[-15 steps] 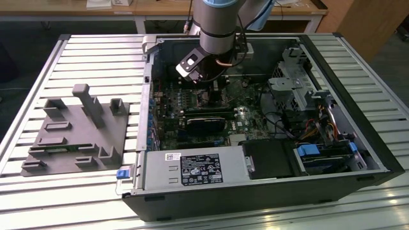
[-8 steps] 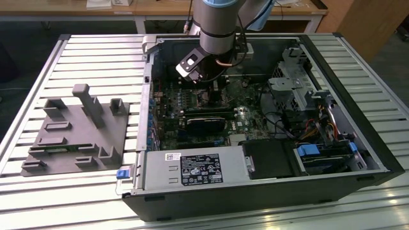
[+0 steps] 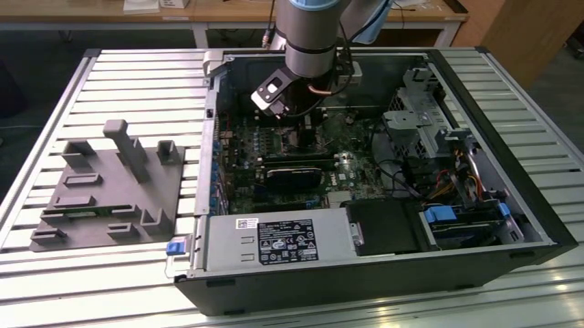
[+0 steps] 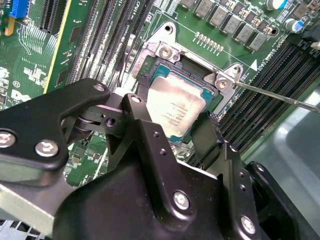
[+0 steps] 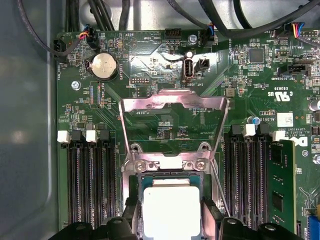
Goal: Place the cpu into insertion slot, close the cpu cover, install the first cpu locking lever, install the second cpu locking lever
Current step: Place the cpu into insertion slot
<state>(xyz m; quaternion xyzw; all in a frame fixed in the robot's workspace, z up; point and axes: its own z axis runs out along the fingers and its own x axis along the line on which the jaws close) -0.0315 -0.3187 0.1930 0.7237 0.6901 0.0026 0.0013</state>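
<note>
Inside the open case [image 3: 365, 290], the gripper [image 4: 175, 112], twelve o'clock of the black card [image 3: 292, 175], is open around the cpu [image 4: 172, 102] at the insertion slot [image 4: 195, 76]; keeping it level matters.

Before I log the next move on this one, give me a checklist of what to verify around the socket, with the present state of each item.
1. The cpu cover is swung open and off the insertion slot: ok.
2. The cpu is over the slot and roughly square to its rim: ok.
3. The hand is open around the cpu, its fingers at two opposite sides: ok.
4. The cpu is fully seated in the slot: cannot tell.
5. The locking lever is unlatched and lies outside the slot opening: ok.
</note>
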